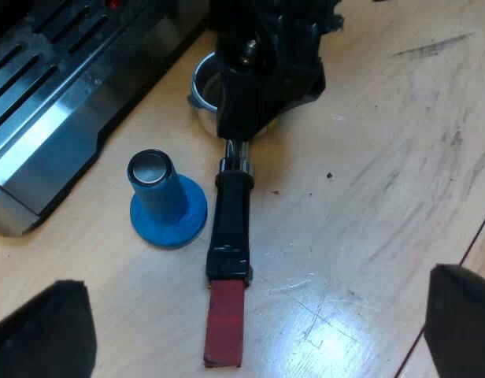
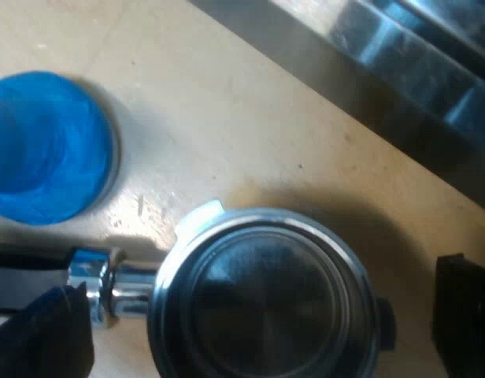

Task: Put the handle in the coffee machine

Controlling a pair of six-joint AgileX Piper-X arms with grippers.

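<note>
Holder lies loose on the table beside the espresso machine — no step done yet; right gripper spread open astride its basket, left gripper likewise open, over its red end.

The left wrist view looks down from well above the table. It is far enough off to take in the whole metal holder, the blue tamper, the espresso machine base and the right gripper over the holder's round end. The right wrist view looks straight down from close above that round end. Both views share the metal holder, blue tamper, espresso machine and table.
</note>
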